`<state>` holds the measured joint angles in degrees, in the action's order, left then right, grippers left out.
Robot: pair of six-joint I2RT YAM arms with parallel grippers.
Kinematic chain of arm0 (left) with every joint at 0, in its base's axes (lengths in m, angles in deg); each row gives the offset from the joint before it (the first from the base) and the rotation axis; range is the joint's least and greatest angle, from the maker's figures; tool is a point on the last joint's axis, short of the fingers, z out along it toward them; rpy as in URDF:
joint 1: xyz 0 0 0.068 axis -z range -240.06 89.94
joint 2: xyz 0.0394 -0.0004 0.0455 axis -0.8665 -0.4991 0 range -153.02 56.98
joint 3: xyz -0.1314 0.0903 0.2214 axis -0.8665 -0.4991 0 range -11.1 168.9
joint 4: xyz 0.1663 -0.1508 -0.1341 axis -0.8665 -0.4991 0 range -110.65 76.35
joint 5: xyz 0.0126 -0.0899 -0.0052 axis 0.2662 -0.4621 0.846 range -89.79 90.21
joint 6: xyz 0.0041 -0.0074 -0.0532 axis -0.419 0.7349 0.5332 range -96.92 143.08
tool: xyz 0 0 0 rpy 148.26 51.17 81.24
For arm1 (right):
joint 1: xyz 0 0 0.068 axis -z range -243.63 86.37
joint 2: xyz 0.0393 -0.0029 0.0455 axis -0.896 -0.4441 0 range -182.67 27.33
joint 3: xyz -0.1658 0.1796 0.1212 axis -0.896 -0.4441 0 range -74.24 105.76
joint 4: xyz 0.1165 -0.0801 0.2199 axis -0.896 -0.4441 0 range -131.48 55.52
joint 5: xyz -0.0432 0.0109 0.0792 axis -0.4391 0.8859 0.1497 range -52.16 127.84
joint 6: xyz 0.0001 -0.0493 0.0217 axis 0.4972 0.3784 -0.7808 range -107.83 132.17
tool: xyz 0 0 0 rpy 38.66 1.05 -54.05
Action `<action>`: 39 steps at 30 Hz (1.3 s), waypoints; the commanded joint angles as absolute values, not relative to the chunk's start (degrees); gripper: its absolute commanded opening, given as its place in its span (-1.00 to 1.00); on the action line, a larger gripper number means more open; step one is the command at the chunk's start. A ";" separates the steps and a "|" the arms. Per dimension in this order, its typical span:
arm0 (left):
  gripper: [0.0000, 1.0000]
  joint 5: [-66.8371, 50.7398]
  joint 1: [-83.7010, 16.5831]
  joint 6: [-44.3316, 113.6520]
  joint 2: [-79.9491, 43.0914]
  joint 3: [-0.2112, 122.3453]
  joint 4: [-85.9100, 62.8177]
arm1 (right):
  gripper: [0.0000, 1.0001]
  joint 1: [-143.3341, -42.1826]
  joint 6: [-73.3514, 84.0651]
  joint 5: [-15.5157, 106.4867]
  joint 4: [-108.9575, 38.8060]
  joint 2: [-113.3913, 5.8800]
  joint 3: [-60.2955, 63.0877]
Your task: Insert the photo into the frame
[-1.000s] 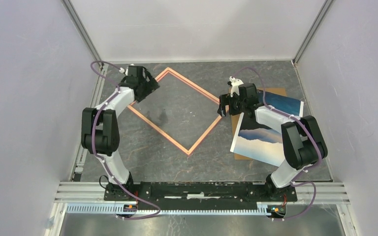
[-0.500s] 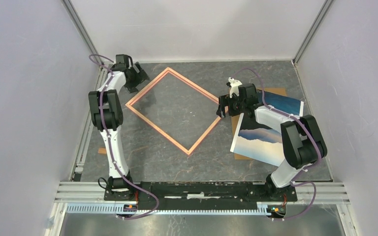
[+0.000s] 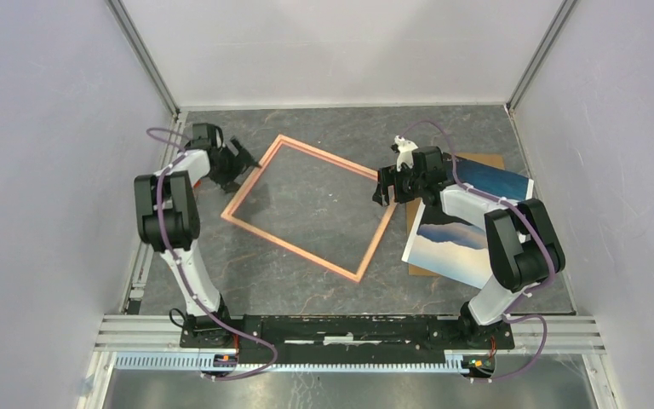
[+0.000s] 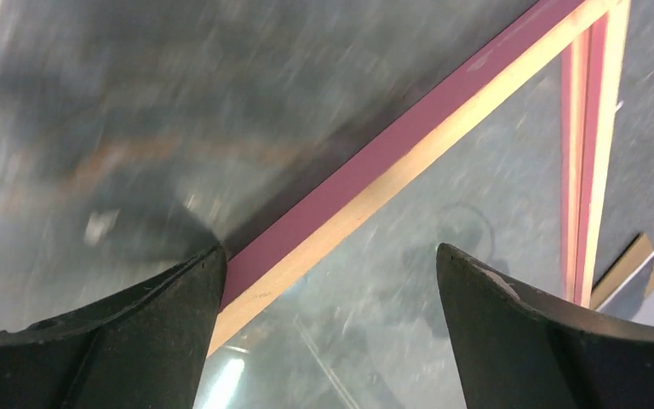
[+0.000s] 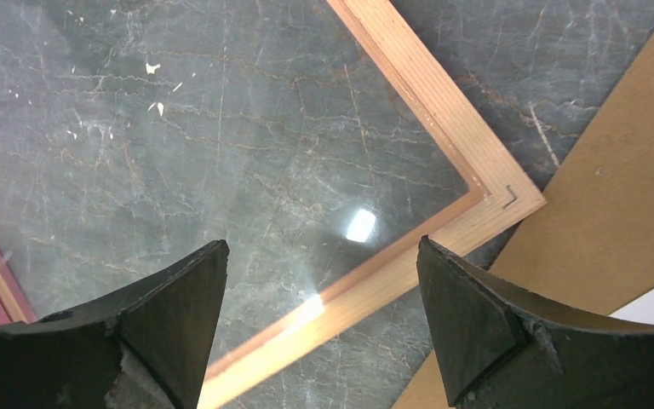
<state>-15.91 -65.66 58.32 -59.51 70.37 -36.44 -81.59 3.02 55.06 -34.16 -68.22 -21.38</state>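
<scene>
Dark grey marbled table [image 3: 247, 264], closed in by pale walls [image 3: 43, 170] on three sides. Flat on it, left of centre: the frame [image 3: 291, 248], thin salmon-orange rails, set askew, marble showing through its opening. To the right, near the frame's right rail but apart from it: the photo [image 3: 456, 251], with dark cliffs, blue water and pale sky. Not in the frame, but lying on a brown backing board [image 3: 487, 160], its middle part hidden under the right arm [image 3: 511, 243]. Board peeking out at the far right and along the near edge.

Left hand [image 3: 235, 164] at the frame's left rail, toward the far left of the table. Right hand [image 3: 387, 186] over the frame's right corner. From above, both too small and dark for the finger gap to be read.

Only from the left wrist: left hand [image 4: 328, 256] spread wide, holding nothing. A pink-and-pale rail of the frame [image 4: 409, 141] running diagonally up from right beside one of its fingers [image 4: 136, 332]. Blurred, so touching or apart cannot be told.

Only from the right wrist: right hand [image 5: 324, 247] likewise spread wide and empty, above the mitred corner of the frame [image 5: 498, 200]. Backing board [image 5: 613, 221] right up against that corner. Bright glints on the surface inside the rails, unseen from above.
</scene>
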 commanded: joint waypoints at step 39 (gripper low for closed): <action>1.00 -22.42 -72.00 69.40 -30.25 24.80 -31.05 | 0.76 -83.49 -6.83 49.15 -28.93 -50.19 -44.11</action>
<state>-26.44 -71.87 69.80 -30.07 28.14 -22.78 -83.51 -6.81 48.50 -30.69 -48.11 -42.80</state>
